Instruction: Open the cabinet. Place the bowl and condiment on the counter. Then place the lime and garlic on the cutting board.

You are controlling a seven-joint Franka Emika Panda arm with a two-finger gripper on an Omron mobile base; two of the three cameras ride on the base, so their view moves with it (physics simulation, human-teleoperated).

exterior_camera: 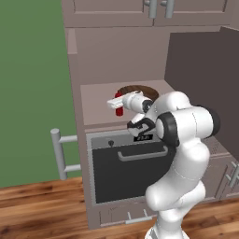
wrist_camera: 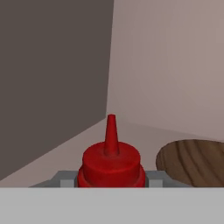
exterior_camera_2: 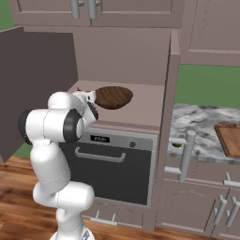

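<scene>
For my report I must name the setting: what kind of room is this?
Most likely a kitchen: an oven built in below an open cabinet shelf, a marble counter with a cutting board, and wall cabinets above.

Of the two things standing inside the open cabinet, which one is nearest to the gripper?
The condiment, the slim red bottle with a pointed cap. It sits right at the gripper, between its fingers; the bowl lies further off to one side.

The condiment bottle (wrist_camera: 111, 165) is bright red; the bowl (wrist_camera: 192, 162) is dark brown with fine grain lines; the worktop (exterior_camera_2: 199, 123) is grey-and-white veined marble.
</scene>
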